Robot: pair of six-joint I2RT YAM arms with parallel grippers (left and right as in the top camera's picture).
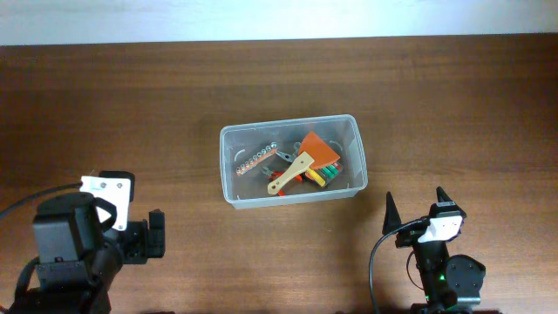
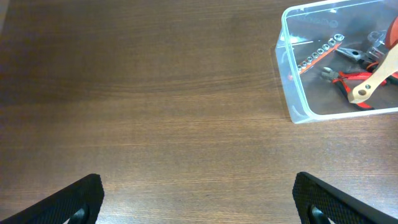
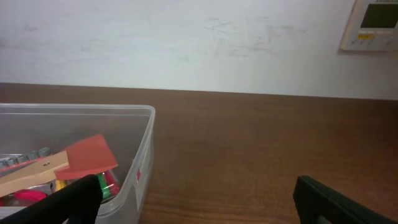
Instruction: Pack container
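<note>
Brown bench (image 1: 131,105) has the container (image 1: 292,197) of tools (image 1: 301,166) in its middle. Jaws of the left gripper (image 1: 155,234) and right gripper (image 1: 416,209) stand wide apart.

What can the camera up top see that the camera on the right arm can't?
Only the top camera shows the whole container, all four corners, and the left arm. Only the right wrist camera shows a control panel on the white wall. Both show the brown table, part of the container, and the wooden-handled scraper with its orange blade.
</note>
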